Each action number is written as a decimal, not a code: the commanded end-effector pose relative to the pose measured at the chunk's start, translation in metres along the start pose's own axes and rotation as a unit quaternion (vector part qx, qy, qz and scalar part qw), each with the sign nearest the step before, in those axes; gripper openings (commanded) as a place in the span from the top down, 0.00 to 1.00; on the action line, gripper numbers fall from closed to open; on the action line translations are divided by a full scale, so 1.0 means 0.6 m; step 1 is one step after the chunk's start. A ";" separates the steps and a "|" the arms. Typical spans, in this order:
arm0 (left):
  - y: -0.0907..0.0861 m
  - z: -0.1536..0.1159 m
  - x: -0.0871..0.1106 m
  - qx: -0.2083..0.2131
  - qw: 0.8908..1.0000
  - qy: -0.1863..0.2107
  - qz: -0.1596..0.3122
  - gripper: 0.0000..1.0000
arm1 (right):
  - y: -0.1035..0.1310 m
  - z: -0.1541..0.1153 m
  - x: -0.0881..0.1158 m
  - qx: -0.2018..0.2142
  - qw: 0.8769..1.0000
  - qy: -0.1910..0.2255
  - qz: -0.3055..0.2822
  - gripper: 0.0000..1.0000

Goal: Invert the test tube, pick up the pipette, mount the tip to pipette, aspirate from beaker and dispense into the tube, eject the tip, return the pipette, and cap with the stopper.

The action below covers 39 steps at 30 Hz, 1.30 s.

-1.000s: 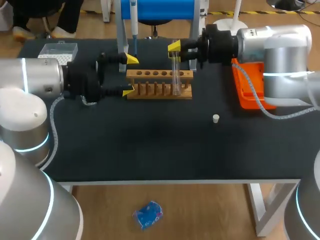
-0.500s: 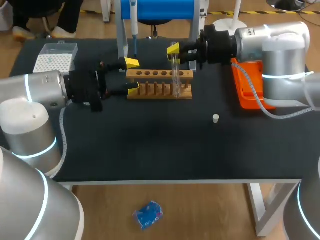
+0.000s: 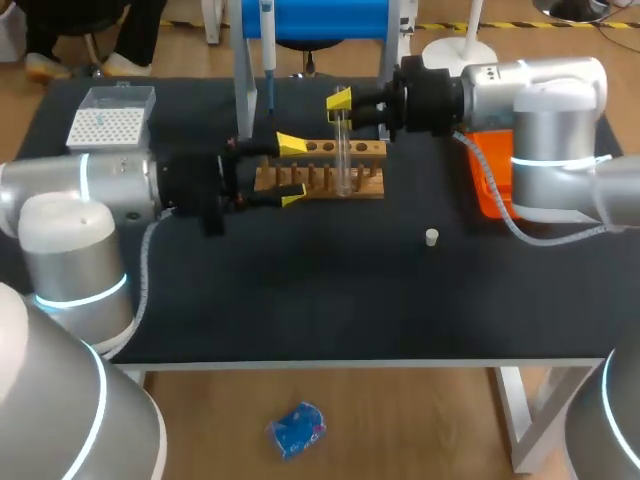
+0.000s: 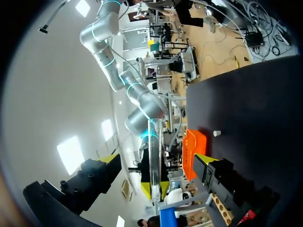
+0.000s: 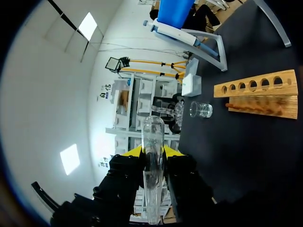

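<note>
— Both arms have closed in since a second ago: your left arm [image 3: 100, 190] slid right along the wooden rack [image 3: 368, 152], and your right arm [image 3: 540, 100] carried the test tube [image 3: 342, 150] slightly left.

— How do things lie now, biggest first?

— You have the dark surface [image 3: 300, 290] carrying everything. An orange tray [image 3: 485, 195] sits partly under your right arm, and its contents are hidden. The tip box [image 3: 105, 125] at the far left shows a white grid of tips. The pipette [image 3: 267, 40] hangs on its stand [image 3: 243, 90] behind the rack. The beaker [image 5: 201, 109] is clear glass, and I cannot make out any liquid in it.

— And the jaws?

— Your right gripper [image 5: 152, 153] has its jaws clamped on the level tube, over the rack's right half. Neither end of the tube sits in a hole. Your left gripper [image 3: 293, 172] has its jaws wide apart, straddling the rack's left end. The small white stopper [image 3: 431, 237] lies alone, well apart from the rack.
</note>
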<state>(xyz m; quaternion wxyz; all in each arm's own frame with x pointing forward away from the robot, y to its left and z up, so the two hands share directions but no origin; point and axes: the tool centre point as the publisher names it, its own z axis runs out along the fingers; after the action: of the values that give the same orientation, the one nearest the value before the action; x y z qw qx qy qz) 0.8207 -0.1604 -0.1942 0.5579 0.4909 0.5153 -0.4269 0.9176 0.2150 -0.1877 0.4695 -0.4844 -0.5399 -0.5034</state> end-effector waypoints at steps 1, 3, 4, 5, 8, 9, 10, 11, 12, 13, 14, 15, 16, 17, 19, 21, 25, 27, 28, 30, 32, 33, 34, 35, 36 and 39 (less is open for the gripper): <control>0.006 0.026 0.005 -0.001 1.000 -0.002 0.013 0.00 | 0.006 0.015 -0.009 0.004 1.000 0.002 0.006 1.00; 0.007 0.033 0.010 0.000 1.000 -0.001 0.017 0.00 | 0.006 0.020 -0.012 0.004 1.000 0.004 0.011 1.00; 0.007 0.035 0.011 0.002 1.000 -0.002 0.016 0.00 | 0.006 0.023 -0.014 0.005 1.000 0.004 0.012 1.00; 0.008 0.038 0.012 0.003 1.000 -0.003 0.016 0.00 | 0.006 0.025 -0.015 0.005 1.000 0.005 0.015 1.00; 0.009 0.043 0.013 0.008 1.000 -0.002 0.019 0.00 | 0.007 0.031 -0.017 0.006 1.000 0.006 0.016 1.00; 0.010 0.045 0.014 0.009 1.000 -0.002 0.019 0.00 | 0.007 0.032 -0.018 0.006 1.000 0.005 0.016 1.00; 0.011 0.045 0.014 0.011 1.000 -0.001 0.019 0.00 | 0.007 0.033 -0.018 0.007 1.000 0.005 0.016 1.00; 0.013 0.045 0.014 0.012 1.000 0.000 0.019 0.00 | 0.007 0.035 -0.018 0.008 1.000 0.005 0.017 1.00; 0.015 0.045 0.014 0.013 1.000 0.001 0.020 0.00 | 0.006 0.037 -0.020 0.008 1.000 0.005 0.017 1.00; 0.016 0.046 0.014 0.015 1.000 0.002 0.020 0.00 | 0.005 0.038 -0.022 0.009 1.000 0.004 0.018 1.00; 0.016 0.046 0.014 0.017 1.000 0.003 0.019 0.00 | 0.005 0.040 -0.023 0.010 1.000 0.004 0.021 1.00; 0.017 0.047 0.014 0.019 1.000 0.004 0.019 0.00 | 0.005 0.041 -0.025 0.011 1.000 0.004 0.021 1.00; 0.017 0.049 0.014 0.022 1.000 0.004 0.017 0.00 | 0.005 0.042 -0.026 0.011 1.000 0.004 0.022 1.00; 0.016 0.051 0.015 0.026 1.000 0.005 0.016 0.00 | 0.005 0.044 -0.027 0.011 1.000 0.004 0.023 1.00; 0.013 0.054 0.016 0.030 0.999 0.007 0.015 0.00 | 0.005 0.047 -0.031 0.011 1.000 0.004 0.024 1.00; 0.011 0.056 0.018 0.035 0.999 0.008 0.014 0.00 | 0.005 0.049 -0.033 0.012 1.000 0.004 0.024 1.00; 0.011 0.057 0.020 0.037 0.999 0.010 0.011 0.11 | 0.004 0.051 -0.033 0.016 1.000 0.004 0.023 1.00; 0.011 0.057 0.021 0.039 0.999 0.012 0.009 0.13 | 0.004 0.052 -0.033 0.016 1.000 0.003 0.023 1.00; 0.012 0.057 0.021 0.040 0.999 0.012 0.009 0.20 | 0.004 0.052 -0.033 0.016 1.000 0.003 0.023 1.00; 0.012 0.059 0.022 0.043 0.999 0.012 0.006 0.32 | 0.004 0.053 -0.034 0.016 1.000 0.004 0.024 1.00; 0.011 0.060 0.022 0.046 0.999 0.013 0.004 0.44 | 0.005 0.053 -0.035 0.016 1.000 0.004 0.025 1.00; 0.011 0.060 0.023 0.047 0.999 0.013 0.003 0.45 | 0.004 0.053 -0.035 0.016 1.000 0.004 0.026 1.00; 0.011 0.061 0.023 0.048 0.999 0.014 0.002 0.48 | 0.004 0.054 -0.036 0.016 1.000 0.004 0.026 1.00; 0.011 0.061 0.023 0.049 0.999 0.013 0.002 0.50 | 0.004 0.054 -0.036 0.017 1.000 0.004 0.027 1.00; 0.010 0.063 0.023 0.051 0.999 0.013 0.001 0.51 | 0.004 0.054 -0.036 0.017 0.999 0.004 0.027 1.00; 0.009 0.066 0.022 0.056 0.998 0.011 0.000 0.53 | 0.004 0.055 -0.037 0.017 0.999 0.005 0.028 1.00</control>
<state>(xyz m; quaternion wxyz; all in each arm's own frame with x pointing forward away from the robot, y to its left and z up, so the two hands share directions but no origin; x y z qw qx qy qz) 0.8295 -0.1974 -0.2063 0.5257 0.5242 0.4990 -0.4471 0.9200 0.2467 -0.2105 0.4935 -0.4896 -0.5321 -0.4833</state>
